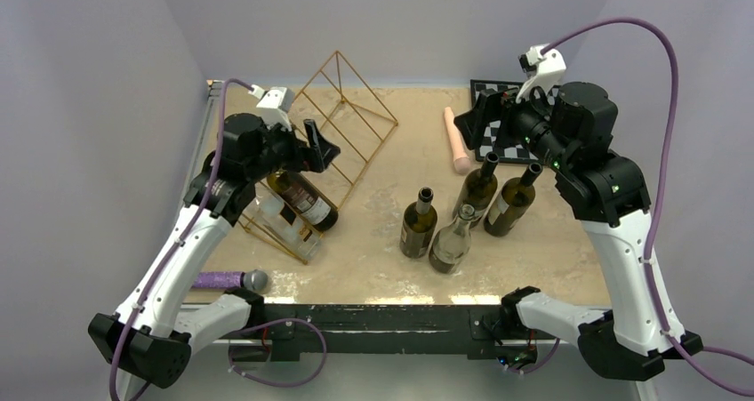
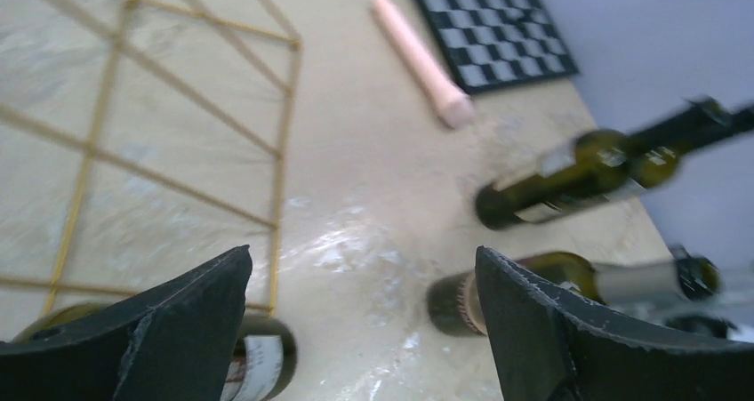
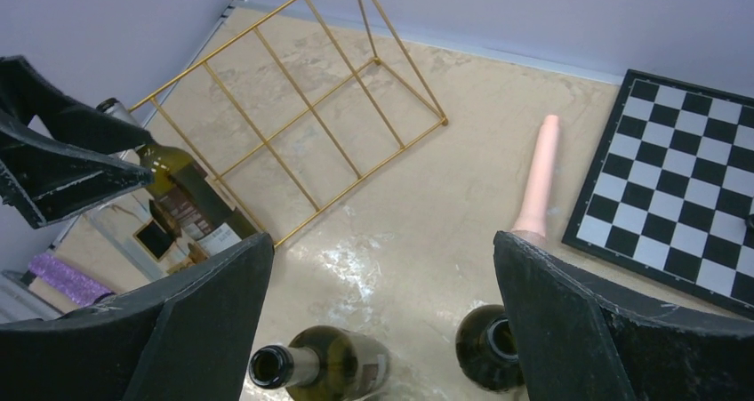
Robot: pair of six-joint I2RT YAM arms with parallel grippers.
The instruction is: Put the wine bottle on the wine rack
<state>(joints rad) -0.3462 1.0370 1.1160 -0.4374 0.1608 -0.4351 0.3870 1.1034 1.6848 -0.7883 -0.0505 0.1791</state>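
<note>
The far bottles [image 2: 569, 174] are blurred; left fingers [image 2: 160, 330] half hide the wine bottle [image 2: 262, 365].

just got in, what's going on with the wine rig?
Bottle racking, partway through. The left gripper is open and holds nothing, by the neck of a dark bottle that rests in the rack. The right gripper is open too, raised near the chessboard. Four more bottles stand mid-table, none gripped.

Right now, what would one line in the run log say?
left hand open, empty, by wine rack | right hand open, empty | wine bottle lying in rack | four standing bottles mid-table
</note>
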